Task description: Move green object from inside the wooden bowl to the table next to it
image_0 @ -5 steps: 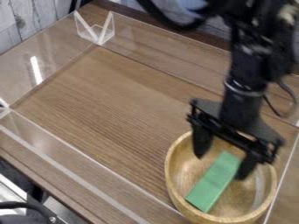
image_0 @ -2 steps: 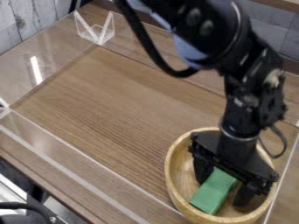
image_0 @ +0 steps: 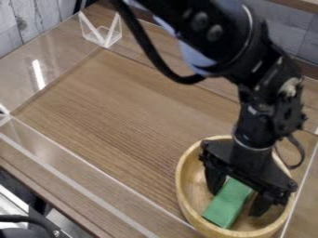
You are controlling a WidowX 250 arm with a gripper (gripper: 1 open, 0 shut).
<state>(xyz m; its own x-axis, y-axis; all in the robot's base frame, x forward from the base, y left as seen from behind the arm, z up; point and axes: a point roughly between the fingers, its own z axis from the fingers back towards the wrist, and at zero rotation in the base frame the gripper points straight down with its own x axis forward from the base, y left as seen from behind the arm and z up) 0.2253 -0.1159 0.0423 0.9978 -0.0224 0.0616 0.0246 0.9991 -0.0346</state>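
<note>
The green object [image_0: 229,204] is found inside the wooden bowl [image_0: 191,182], lying on the bowl's floor toward its near side, with its far end hidden under the gripper [image_0: 245,192]. The gripper is lowered into the bowl with its jaws spread wide, one on each side of the block; nothing is clasped yet. This straddling pose is judged to be preparation for a pinch across the bar's narrow width, so that it can be lifted over the thick rim. The table [image_0: 118,116] to the left of the bowl is left bare as a setting-down place. Compared with a second ago, the gripper is seen deeper in the bowl, and more of the block is covered; since the last half second, hardly anything is changed.
</note>
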